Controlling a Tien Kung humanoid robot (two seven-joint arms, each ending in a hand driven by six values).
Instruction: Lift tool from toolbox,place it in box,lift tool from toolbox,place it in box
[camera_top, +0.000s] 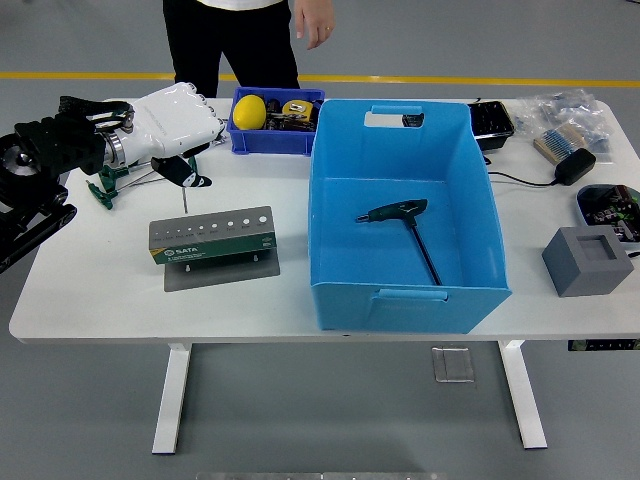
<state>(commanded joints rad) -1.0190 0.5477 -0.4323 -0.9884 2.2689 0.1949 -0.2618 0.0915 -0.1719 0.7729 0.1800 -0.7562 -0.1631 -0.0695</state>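
Observation:
My left hand (178, 130), white with black fingertips, is shut on a T-handle tool (185, 183) and holds it above the left end of the green-grey tool holder (212, 238). The tool's thin shaft hangs down, its tip just clear of the holder. The holder stands on a grey plate on the white table (90, 290). The large blue box (400, 210) stands to the right and holds another T-handle tool (410, 228) lying on its floor. My right hand is out of view.
A small blue bin (272, 120) with a yellow object and tools stands behind the holder. A grey block (588, 260), cables and bags lie at the right. A person (240, 30) stands at the far side, one hand hanging down.

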